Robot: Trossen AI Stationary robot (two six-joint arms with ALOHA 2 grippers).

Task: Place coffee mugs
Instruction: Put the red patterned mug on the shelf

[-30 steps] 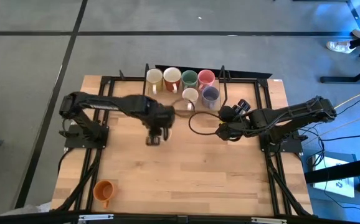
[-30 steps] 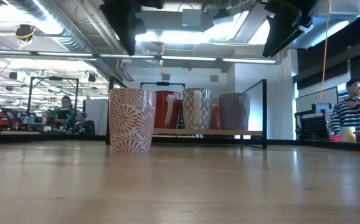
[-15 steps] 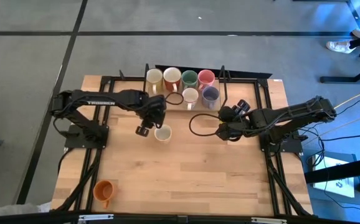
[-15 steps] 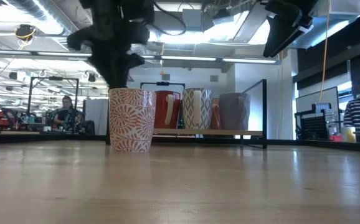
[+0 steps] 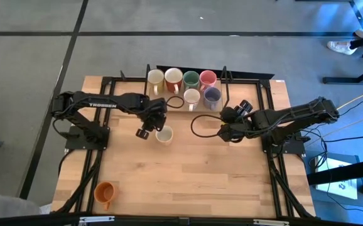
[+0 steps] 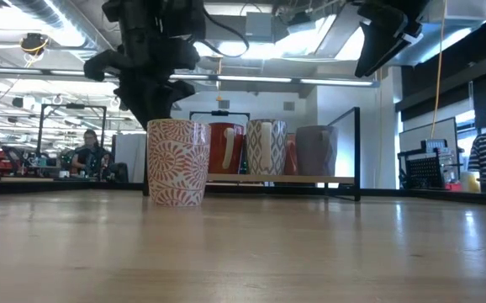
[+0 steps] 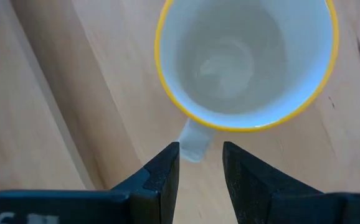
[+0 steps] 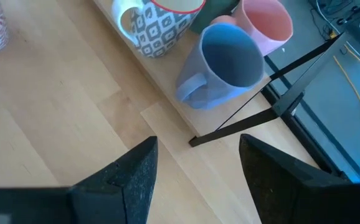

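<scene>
Mug point(image 5: 164, 135): upright mid-table, handle toward left gripper point(image 7: 200, 163), ready for gripping.
Left gripper: slightly open, empty, straddling handle.
Right gripper point(image 8: 195, 163): open, empty, waiting.

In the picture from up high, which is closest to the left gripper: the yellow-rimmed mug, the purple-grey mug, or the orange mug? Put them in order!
From the left gripper, in the high view:
1. Yellow-rimmed mug, right beside it, mid-table.
2. Purple-grey mug, farther off in the cluster at the table's far edge.
3. Orange mug, farthest, alone near the front left corner.
</scene>
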